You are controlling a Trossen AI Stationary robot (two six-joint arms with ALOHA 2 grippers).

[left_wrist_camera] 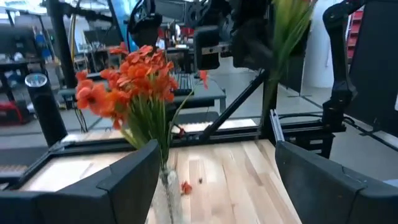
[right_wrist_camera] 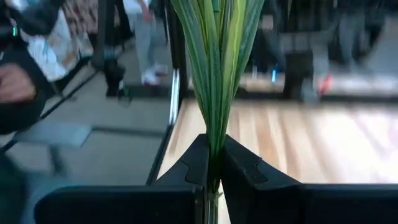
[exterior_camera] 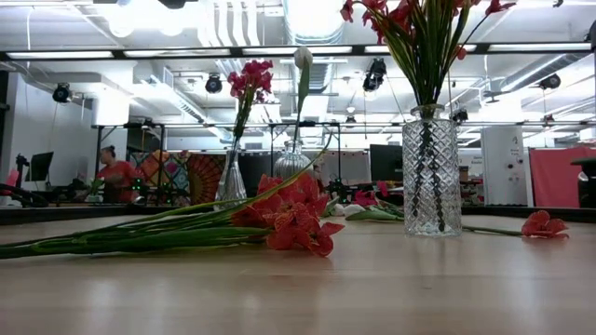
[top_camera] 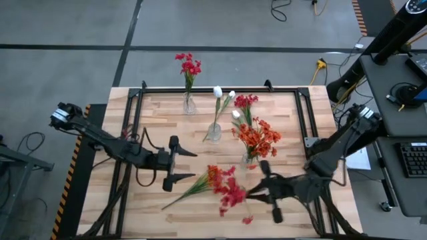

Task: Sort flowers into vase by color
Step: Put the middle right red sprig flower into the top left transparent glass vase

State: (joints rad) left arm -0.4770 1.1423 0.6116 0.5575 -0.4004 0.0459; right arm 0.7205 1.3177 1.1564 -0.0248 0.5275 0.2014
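A crimson-red artificial flower stem (top_camera: 233,195) with long green leaves is pinched at its stalk between the closed fingers of the right gripper (top_camera: 252,194), high above the front part of the light wooden table (top_camera: 160,120); the right wrist view shows the leaves (right_wrist_camera: 217,68) rising straight out of the shut fingers. Below it lies an orange-red stem (top_camera: 200,183) on the tabletop, its green stalk trailing toward the left gripper (top_camera: 190,165), whose fingers stand wide apart and hold nothing, well above the stalk. A small red blossom (top_camera: 247,219) of the held stem hangs in the air near the front edge.

Behind the right gripper stands a cut-glass vase (exterior_camera: 431,172) filled with orange-red flowers (top_camera: 257,138), with a red cluster (top_camera: 245,101) showing just behind them. A narrow clear vase (top_camera: 214,132) in the middle holds white buds (top_camera: 217,92). A third clear vase (top_camera: 189,104) near the back edge holds crimson-red flowers (top_camera: 189,65).
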